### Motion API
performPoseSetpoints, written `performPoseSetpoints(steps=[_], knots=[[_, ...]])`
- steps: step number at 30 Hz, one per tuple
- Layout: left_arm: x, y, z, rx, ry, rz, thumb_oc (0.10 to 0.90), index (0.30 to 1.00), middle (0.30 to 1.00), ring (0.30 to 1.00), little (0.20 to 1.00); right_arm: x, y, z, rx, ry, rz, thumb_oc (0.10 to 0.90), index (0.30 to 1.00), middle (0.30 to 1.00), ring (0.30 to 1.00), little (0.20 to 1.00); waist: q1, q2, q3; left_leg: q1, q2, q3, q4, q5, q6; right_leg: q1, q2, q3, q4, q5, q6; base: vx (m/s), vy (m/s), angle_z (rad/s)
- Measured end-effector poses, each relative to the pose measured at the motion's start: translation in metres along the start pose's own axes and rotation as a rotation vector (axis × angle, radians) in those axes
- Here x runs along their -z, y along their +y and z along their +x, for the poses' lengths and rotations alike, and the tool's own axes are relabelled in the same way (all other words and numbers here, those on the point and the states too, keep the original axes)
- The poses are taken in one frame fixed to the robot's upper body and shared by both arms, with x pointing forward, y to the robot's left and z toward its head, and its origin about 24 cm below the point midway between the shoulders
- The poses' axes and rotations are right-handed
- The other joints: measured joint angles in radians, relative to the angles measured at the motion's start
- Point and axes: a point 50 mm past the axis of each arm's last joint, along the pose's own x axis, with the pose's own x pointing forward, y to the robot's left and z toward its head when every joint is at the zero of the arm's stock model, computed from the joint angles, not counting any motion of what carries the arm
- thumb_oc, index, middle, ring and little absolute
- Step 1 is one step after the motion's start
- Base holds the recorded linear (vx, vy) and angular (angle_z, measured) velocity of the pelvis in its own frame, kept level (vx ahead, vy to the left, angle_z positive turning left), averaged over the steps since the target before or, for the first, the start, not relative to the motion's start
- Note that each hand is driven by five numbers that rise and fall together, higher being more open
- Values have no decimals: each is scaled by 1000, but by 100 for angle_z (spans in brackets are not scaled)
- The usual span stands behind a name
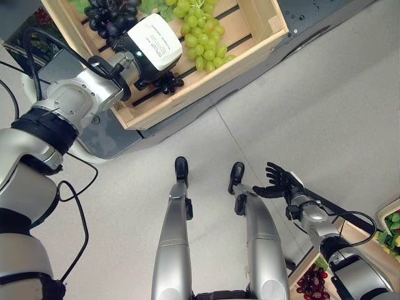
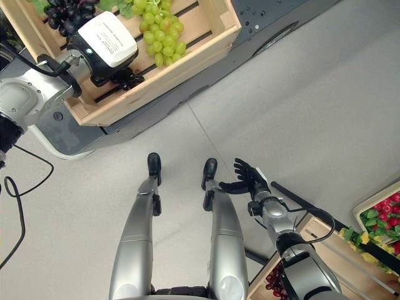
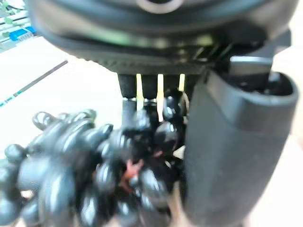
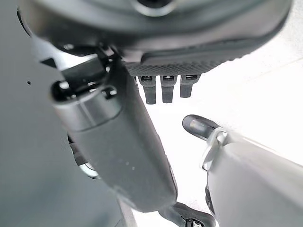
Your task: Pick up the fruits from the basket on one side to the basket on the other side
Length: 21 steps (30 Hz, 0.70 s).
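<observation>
Our left hand (image 1: 164, 80) curls around the dark grapes (image 3: 94, 161) in the crate (image 1: 250, 47); soft, loose, best held by the stem; right hand (image 1: 275, 182) hangs open

left hand (image 1: 164, 81) seemingly curled, arm extended; right hand (image 1: 275, 181) open, low.

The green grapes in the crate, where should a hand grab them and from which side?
A judgement: take the green grapes near the top of the bunch, coming from above. The bunch lies flat on the slats of the crate, whose walls block a side approach. The left hand is beside them.
</observation>
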Motion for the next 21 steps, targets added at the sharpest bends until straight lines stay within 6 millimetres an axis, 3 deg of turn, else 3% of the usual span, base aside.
performPoseSetpoints(steps=[7, 14, 21], knots=[[0, -22, -9, 40, 9, 21, 400, 300, 300, 300, 300, -6, 1, 1, 0, -41, 32, 800, 900, 900, 900, 900, -28, -23, 2, 49, -1, 16, -1, 0, 7, 46, -1, 11, -6, 5, -2, 17, 3, -3], [-15, -46, -23, 58, -26, -24, 400, 300, 300, 300, 300, -9, 4, 1, -8, -61, 46, 800, 900, 900, 900, 900, -21, -25, 2, 134, -3, 28, -4, -8, 9, 123, -3, 22, -7, 4, 0, 20, 17, -2], [-24, -64, -44, -81, 128, -425, 400, 300, 300, 300, 300, -19, 19, -3, -74, -133, 65, 800, 900, 900, 900, 900, -7, -24, 2, 251, -5, 54, -33, -17, 11, 214, -5, 49, -5, -7, 5, 32, 35, -7]])
